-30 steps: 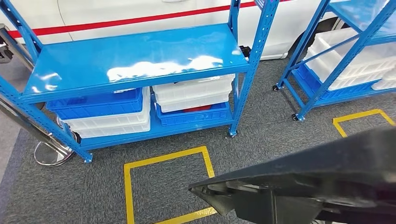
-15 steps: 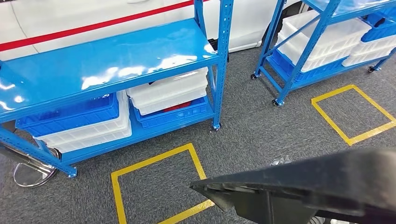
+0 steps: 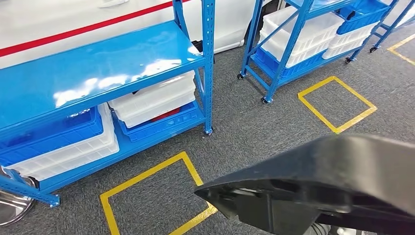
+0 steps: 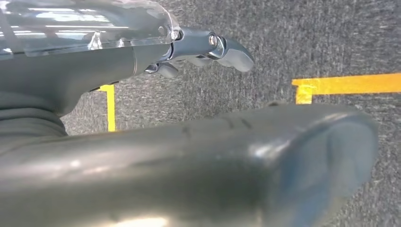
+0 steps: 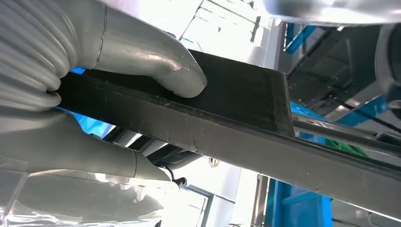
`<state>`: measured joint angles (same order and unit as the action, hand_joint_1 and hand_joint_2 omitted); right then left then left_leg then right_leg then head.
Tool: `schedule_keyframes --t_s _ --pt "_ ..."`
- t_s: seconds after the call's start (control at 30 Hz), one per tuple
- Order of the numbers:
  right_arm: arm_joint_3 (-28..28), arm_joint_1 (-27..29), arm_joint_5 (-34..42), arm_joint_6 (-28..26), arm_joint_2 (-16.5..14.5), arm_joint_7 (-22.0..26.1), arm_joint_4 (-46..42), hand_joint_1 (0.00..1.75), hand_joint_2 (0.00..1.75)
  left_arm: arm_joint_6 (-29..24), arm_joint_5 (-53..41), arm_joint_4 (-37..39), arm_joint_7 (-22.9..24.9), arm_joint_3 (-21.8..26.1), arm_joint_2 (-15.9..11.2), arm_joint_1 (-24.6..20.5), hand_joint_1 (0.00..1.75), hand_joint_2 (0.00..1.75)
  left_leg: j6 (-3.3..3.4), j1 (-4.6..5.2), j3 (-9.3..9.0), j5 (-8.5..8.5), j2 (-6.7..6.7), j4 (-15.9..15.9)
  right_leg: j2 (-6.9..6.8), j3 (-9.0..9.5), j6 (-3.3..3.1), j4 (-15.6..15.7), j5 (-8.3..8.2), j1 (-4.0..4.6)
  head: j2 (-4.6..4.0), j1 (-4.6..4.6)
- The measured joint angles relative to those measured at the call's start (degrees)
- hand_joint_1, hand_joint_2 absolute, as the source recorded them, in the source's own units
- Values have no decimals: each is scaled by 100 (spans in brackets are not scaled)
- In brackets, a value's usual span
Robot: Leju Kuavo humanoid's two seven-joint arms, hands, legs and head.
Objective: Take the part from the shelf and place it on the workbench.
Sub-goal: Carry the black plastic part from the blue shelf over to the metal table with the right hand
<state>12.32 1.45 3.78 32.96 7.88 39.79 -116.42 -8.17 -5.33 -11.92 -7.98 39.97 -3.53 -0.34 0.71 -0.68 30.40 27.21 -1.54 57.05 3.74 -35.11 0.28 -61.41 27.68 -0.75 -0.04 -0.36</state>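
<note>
A large flat black part (image 3: 337,181) stretches across the lower right of the head view, held up above the grey carpet. In the right wrist view my right hand (image 5: 71,94) grips the part (image 5: 236,113) at its edge, the thumb (image 5: 161,71) pressing on its upper face and the fingers under it. In the left wrist view my left hand (image 4: 118,61) hangs over the carpet with nothing in it. Its fingers (image 4: 224,47) are stretched out, apart from the thick thumb (image 4: 213,165).
A blue shelf (image 3: 98,68) with a bare top stands at the left, with white bins (image 3: 151,100) and blue bins (image 3: 49,134) on its lower level. A second blue shelf (image 3: 288,54) with bins stands further right. Yellow tape squares (image 3: 110,215) (image 3: 337,129) mark the carpet.
The camera has turned right: both shelves and the tape squares have slid left in the picture. The black part stays at the same place in the picture, still held.
</note>
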Motion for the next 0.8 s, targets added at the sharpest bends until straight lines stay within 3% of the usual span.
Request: schedule_keyframes --t_s 0.07,0.1,0.13,0.17,0.2,0.27,0.33,0.37,0.43,0.5,0.57,0.63,0.67,0.7,0.73,0.8 --pt "10 21 -43 3 -14 1 -30 173 175 77 -78 -2 -74 1 -10 -5 0 0 42 4 6 -21 122 -26 -235 -284 25 -615 363 4 0 20" --pt "14 21 -69 3 -26 1 -33 173 175 105 -115 -2 -113 1 -16 -7 0 0 49 11 14 -20 188 -24 -283 -456 39 -985 530 -5 0 23" --pt "17 22 -94 -1 -39 1 -34 173 175 126 -149 -2 -145 1 -22 -14 0 0 50 18 19 -19 254 -21 -308 -574 53 -1248 612 -12 0 23" --pt "18 22 -114 -5 -49 0 -34 173 175 142 -172 -2 -167 1 -28 -26 0 0 49 21 21 -16 318 -18 -327 -599 61 -1324 589 -16 0 22" --pt "19 20 -128 -10 -60 0 -35 173 175 155 -187 -2 -180 1 -35 -45 0 0 44 22 19 -12 378 -14 -353 -503 61 -1168 459 -17 0 23" --pt "19 13 -138 -13 -76 1 -40 173 175 171 -194 -2 -190 1 -42 -84 0 0 21 26 3 4 476 -3 -498 -84 28 -418 112 -3 0 23" --pt "22 -8 -131 -18 -93 1 -45 173 175 179 -199 -2 -203 1 -50 -106 0 0 -29 52 -7 29 555 19 -660 217 -33 160 -47 44 0 19" --pt "23 -18 -116 -22 -105 1 -47 173 175 179 -203 -2 -214 1 -56 -113 0 0 -55 65 -11 38 595 25 -692 254 -59 260 -47 67 0 17" --pt "25 -29 -62 -14 -125 1 -49 173 175 152 -217 -6 -241 2 -75 -132 0 0 -114 72 -14 56 671 28 -601 239 -110 292 -70 69 0 15" --pt "25 -38 -25 9 -140 1 -43 173 175 97 -260 -13 -260 10 -95 -151 0 0 -169 52 48 209 542 201 -512 235 -175 333 -109 41 0 14" --pt "31 -47 -36 21 -164 1 -1 173 175 30 -335 -17 -273 32 -109 -145 0 0 -211 27 315 585 297 832 -425 221 -221 351 -137 24 0 12" --pt "65 -57 -83 21 -179 0 123 173 175 -19 -399 -17 -279 60 -117 -116 0 0 -240 14 650 882 202 1572 -311 201 -236 340 -145 23 0 12" --pt "98 -73 -104 17 -180 -2 213 173 175 -28 -418 -17 -278 73 -119 -102 0 0 -250 6 718 878 194 1712 -249 196 -236 329 -147 21 0 12" --pt "139 -104 -117 11 -179 -4 312 173 175 -34 -427 -17 -276 87 -119 -95 0 0 -256 -3 685 760 189 1629 -188 194 -233 314 -145 19 0 12" --pt "191 -166 -118 4 -179 -7 418 173 175 -35 -428 -17 -268 104 -120 -95 0 0 -259 -16 546 548 165 1316 -124 194 -225 294 -140 14 0 12" --pt "317 -362 -89 -14 -179 -21 630 173 175 -27 -415 -17 -244 146 -119 -103 0 0 -254 -50 197 192 -36 522 -3 173 -183 238 -125 9 0 13"
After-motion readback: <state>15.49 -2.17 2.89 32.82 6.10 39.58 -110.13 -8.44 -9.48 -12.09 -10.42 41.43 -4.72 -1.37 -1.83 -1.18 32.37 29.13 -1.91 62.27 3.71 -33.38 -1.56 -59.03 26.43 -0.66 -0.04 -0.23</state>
